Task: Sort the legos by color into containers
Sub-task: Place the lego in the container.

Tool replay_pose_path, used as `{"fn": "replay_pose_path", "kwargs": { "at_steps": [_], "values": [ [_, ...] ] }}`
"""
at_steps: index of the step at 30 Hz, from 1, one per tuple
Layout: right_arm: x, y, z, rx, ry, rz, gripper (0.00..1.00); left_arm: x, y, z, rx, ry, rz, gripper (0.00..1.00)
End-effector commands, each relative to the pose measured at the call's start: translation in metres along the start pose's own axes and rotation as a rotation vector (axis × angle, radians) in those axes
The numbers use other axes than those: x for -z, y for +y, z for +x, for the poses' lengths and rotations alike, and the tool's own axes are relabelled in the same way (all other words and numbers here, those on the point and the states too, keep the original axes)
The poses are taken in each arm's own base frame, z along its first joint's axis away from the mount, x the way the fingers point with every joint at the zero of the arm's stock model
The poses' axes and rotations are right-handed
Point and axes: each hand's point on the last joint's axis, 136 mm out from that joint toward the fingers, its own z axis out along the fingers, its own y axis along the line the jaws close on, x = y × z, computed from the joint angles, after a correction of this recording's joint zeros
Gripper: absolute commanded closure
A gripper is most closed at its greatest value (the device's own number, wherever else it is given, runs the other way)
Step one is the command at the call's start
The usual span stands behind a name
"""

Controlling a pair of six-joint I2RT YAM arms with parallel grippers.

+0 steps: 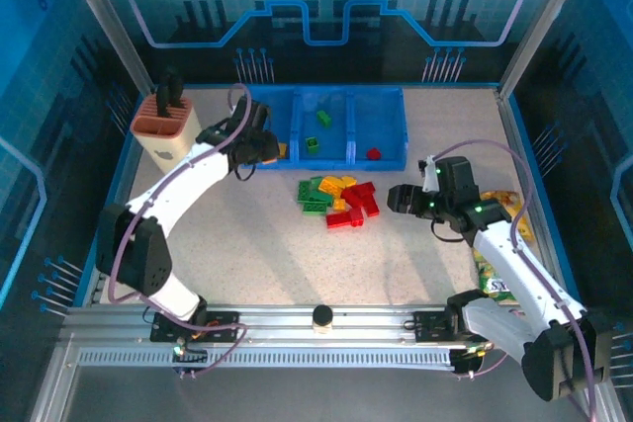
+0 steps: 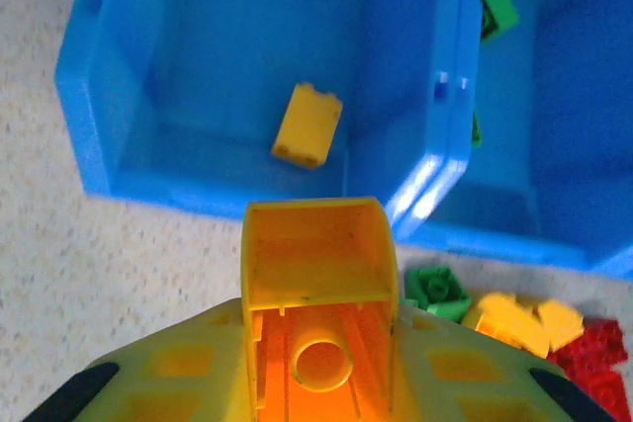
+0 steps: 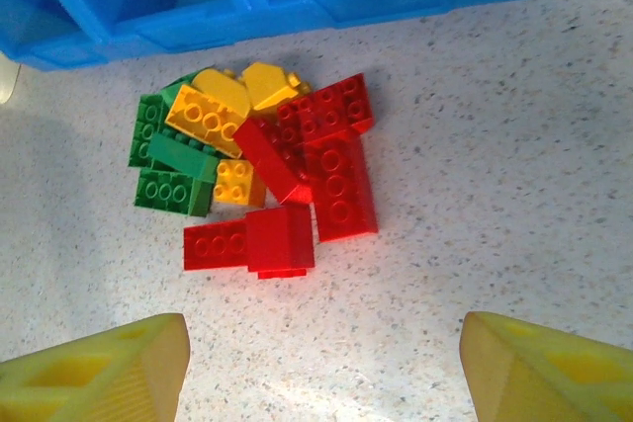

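My left gripper point(image 1: 261, 148) hovers at the front edge of the left bin of the blue containers point(image 1: 346, 163), shut on a yellow lego point(image 2: 316, 254) that sticks out past its fingers point(image 2: 168, 363). One yellow brick point(image 2: 308, 125) lies in that bin. Green bricks point(image 1: 318, 130) are in the middle bin and a red one point(image 1: 373, 154) is in the right bin. A pile of red, green and yellow legos point(image 1: 339, 200) sits on the table in front of the tray. My right gripper point(image 1: 396, 198) stands open just right of the pile point(image 3: 257, 165), with bare table between its jaws.
A beige holder with a terracotta top point(image 1: 166, 130) stands left of the tray, close to my left arm. Yellow-green snack packets point(image 1: 481, 268) lie under my right arm near the right wall. A small black knob point(image 1: 321, 317) sits on the front rail.
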Motion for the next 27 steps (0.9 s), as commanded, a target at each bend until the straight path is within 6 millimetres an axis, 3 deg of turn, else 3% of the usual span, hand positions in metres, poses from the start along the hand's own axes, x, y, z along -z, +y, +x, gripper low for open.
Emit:
{"fn": "replay_pose_path", "kwargs": {
  "at_steps": [1,8,17,20,24,27],
  "values": [
    [-0.001,0.010,0.010,0.013,0.024,-0.021,0.27,-0.014,0.001,-0.020,-0.033,0.014,-0.002,0.72],
    [-0.003,0.012,0.024,0.026,0.047,-0.016,0.26,-0.054,0.013,-0.042,-0.058,0.054,-0.062,0.72],
    [-0.001,0.017,0.023,0.033,0.044,-0.019,0.26,-0.087,0.023,-0.043,-0.070,0.108,-0.088,0.68],
    [-0.001,0.019,0.022,0.046,0.046,-0.014,0.25,-0.080,0.021,-0.046,-0.070,0.102,-0.076,0.53],
    [-0.003,0.020,0.024,0.061,0.057,-0.004,0.23,-0.049,0.011,-0.056,-0.061,0.039,-0.015,0.37],
    [-0.005,0.023,0.026,0.072,0.066,-0.004,0.22,-0.020,0.010,-0.060,-0.054,-0.014,0.012,0.36]
  ]
}}
